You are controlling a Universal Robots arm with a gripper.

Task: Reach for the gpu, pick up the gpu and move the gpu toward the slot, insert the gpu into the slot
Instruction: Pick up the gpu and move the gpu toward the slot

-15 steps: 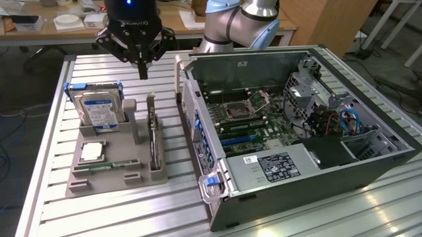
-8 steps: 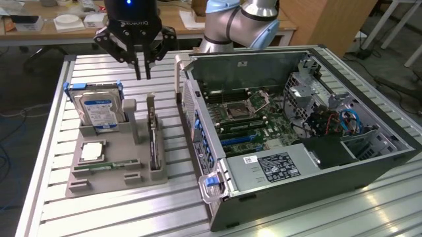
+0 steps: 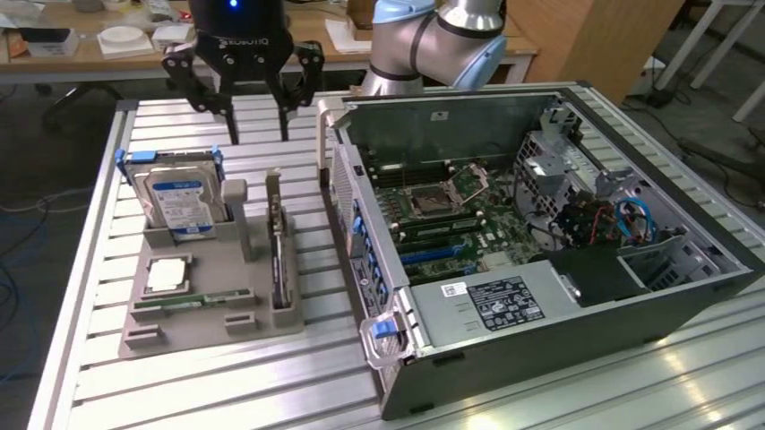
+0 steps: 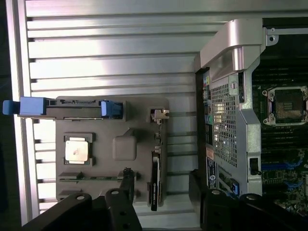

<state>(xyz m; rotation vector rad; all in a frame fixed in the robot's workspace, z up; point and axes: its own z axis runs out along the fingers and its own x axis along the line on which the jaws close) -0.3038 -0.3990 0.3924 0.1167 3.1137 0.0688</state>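
Note:
The gpu [image 3: 279, 260] is a thin dark card standing on edge in the grey holder [image 3: 179, 336], on the exterior view's left of the open computer case. Its silver bracket end [image 4: 159, 114] shows in the wrist view, with the dark card [image 4: 155, 180] running toward the camera. My black gripper [image 3: 260, 130] hangs open above the table behind the holder, holding nothing. In the wrist view the two fingers [image 4: 126, 192] stand either side of the gpu, well above it. The slot [image 3: 433, 255] is one of the blue strips on the green motherboard; these strips [image 4: 276, 166] also show in the wrist view.
The grey holder also carries a hard drive [image 3: 177, 202] with a blue-white label, a silver processor [image 3: 165, 273] and a green memory stick [image 3: 192, 303]. The case's metal wall [image 3: 347, 206] stands between holder and motherboard. A square processor socket [image 3: 436, 197] lies beyond the strips.

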